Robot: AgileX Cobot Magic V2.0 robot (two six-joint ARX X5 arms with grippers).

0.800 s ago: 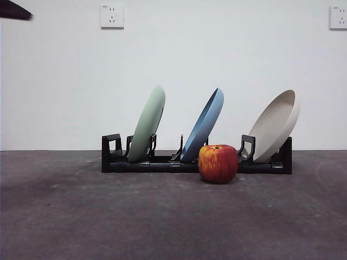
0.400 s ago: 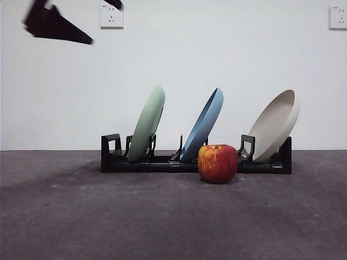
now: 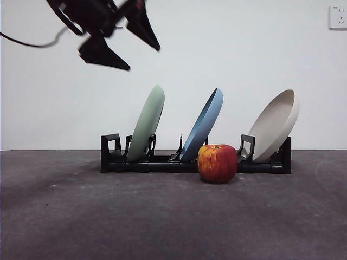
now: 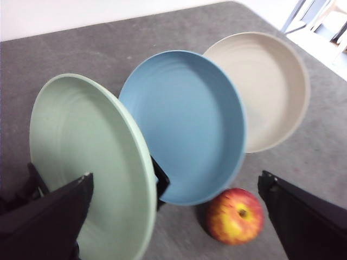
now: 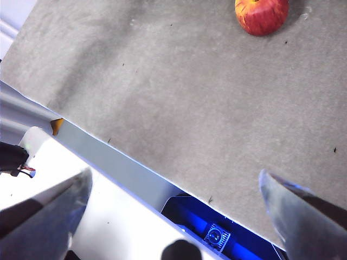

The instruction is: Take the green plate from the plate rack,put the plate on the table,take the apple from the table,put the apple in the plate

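The green plate [image 3: 147, 123] stands tilted in the left slot of the black plate rack [image 3: 195, 161] on the dark grey table [image 3: 108, 216]. It also shows in the left wrist view [image 4: 87, 157]. The red apple [image 3: 217, 163] sits on the table just in front of the rack, between the blue and beige plates; it shows in the left wrist view [image 4: 235, 216] and the right wrist view [image 5: 262, 15]. My left gripper [image 3: 143, 49] is open, high above and a little left of the green plate. My right gripper [image 5: 173, 200] is open, off by the table edge, far from the apple.
A blue plate [image 3: 203, 124] stands in the rack's middle slot and a beige plate [image 3: 276, 124] in its right slot, both tilted. The table edge [image 5: 124, 157] with a white surface beyond shows in the right wrist view.
My left gripper has come in from the top left corner, moving right and down toward the space above the green plate. Plates and apple have not moved.
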